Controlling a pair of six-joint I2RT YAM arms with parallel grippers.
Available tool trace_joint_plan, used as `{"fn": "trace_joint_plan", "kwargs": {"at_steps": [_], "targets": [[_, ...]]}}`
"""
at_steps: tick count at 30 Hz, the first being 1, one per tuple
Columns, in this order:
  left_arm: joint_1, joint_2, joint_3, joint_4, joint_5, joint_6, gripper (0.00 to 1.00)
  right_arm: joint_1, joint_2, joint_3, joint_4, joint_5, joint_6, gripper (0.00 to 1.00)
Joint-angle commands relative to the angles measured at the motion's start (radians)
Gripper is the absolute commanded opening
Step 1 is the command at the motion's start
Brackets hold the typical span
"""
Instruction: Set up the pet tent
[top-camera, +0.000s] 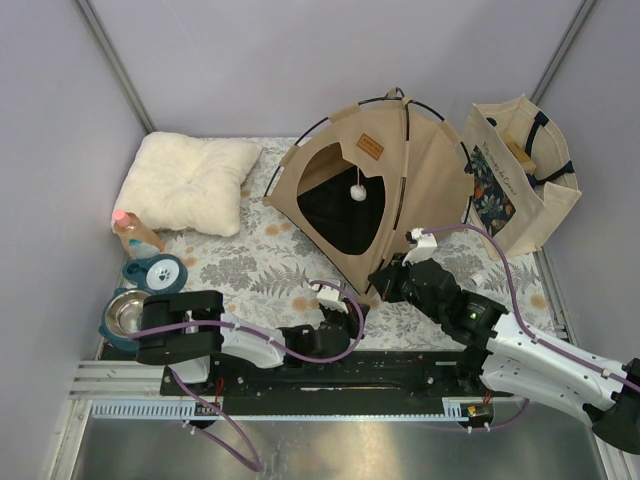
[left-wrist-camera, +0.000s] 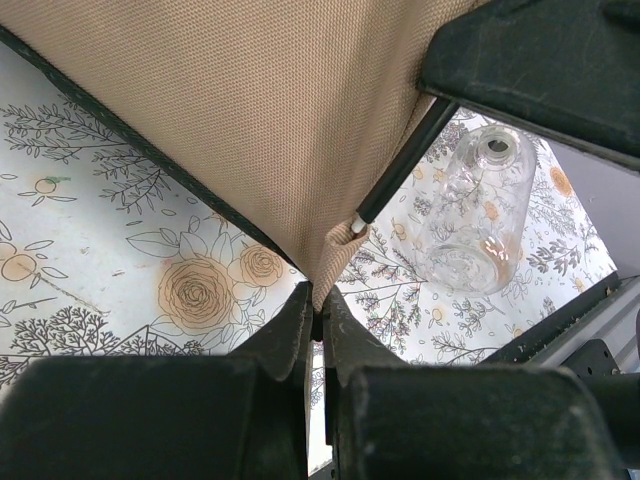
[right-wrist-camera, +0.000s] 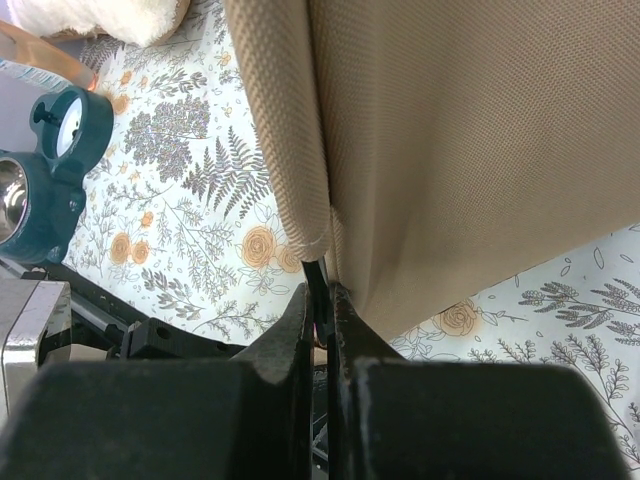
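The white cushion (top-camera: 190, 180) lies left of the pet tent (top-camera: 420, 170), which stands domed with its poles arched, its doorway open and the pom-pom (top-camera: 358, 192) hanging in it. The tote bag (top-camera: 520, 190) sits to its right. I judge only the tent's near corner unfinished. There the left gripper (left-wrist-camera: 318, 305) is pinched tight on the tan fabric tip, and the thin black pole (left-wrist-camera: 400, 168) ends just beside that tip, apparently unseated. Just right of that corner, the right gripper (right-wrist-camera: 322, 298) is clamped on the same pole above the tent's hem.
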Motion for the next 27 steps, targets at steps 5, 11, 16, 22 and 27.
{"fn": "trace_joint_plan", "kwargs": {"at_steps": [5,11,16,22,27], "targets": [[-0.065,0.008,-0.066,-0.230,0.110,0.009,0.00,-0.032,-0.004,0.049,0.293,0.206,-0.008,0.00],[-0.065,-0.029,-0.061,-0.259,0.099,0.015,0.00,-0.032,-0.007,0.017,0.307,0.194,-0.014,0.00],[-0.065,-0.078,-0.004,-0.356,0.093,0.046,0.00,-0.032,-0.019,-0.011,0.318,0.163,-0.024,0.00],[-0.065,-0.101,0.049,-0.426,0.076,0.063,0.00,-0.032,-0.044,-0.029,0.301,0.092,-0.020,0.00],[-0.065,-0.118,0.065,-0.446,0.066,0.061,0.00,-0.032,-0.099,-0.047,0.261,0.071,-0.017,0.00]]}}
